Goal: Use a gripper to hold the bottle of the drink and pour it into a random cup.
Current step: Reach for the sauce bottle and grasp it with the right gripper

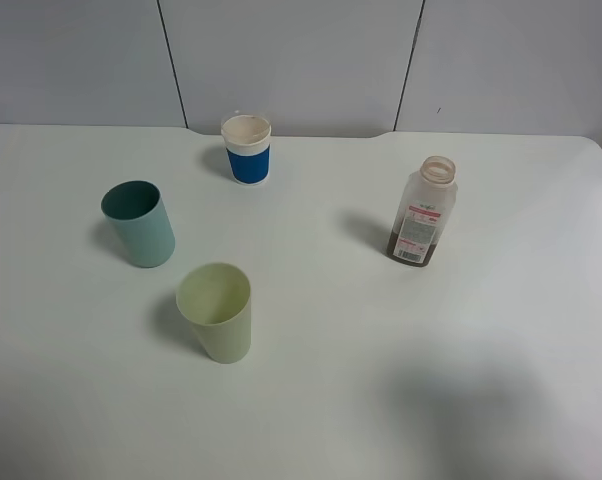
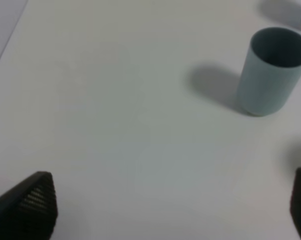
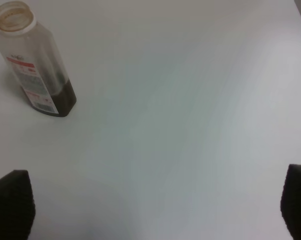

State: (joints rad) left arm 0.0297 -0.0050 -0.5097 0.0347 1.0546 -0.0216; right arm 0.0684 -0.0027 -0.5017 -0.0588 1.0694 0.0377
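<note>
Standing bottle (image 1: 422, 213) — cup (image 1: 217, 315) overhead only

Smooth white finish across the surface (image 1: 501, 330), matt with a faint soft sheen; no grain or weave. Translucent plastic for the bottle (image 1: 422, 215), lightly frosted and smooth, ridged at the neck. Printed white-and-red label (image 1: 417, 235), slightly glossy; paper or film not discernible. Opaque, smooth, matt plastic for the cup (image 1: 217, 315), pale yellow-green. Same matt plastic look on the teal cup (image 1: 141, 225). Dull off-white rim on the white cup (image 1: 247, 135), with a smooth blue band (image 1: 248, 165); material not discernible. Black, matt jaws on the left gripper (image 2: 173, 200), finely ribbed on one face. Black, matt jaws on the right gripper (image 3: 155, 205), texture blurred.
</note>
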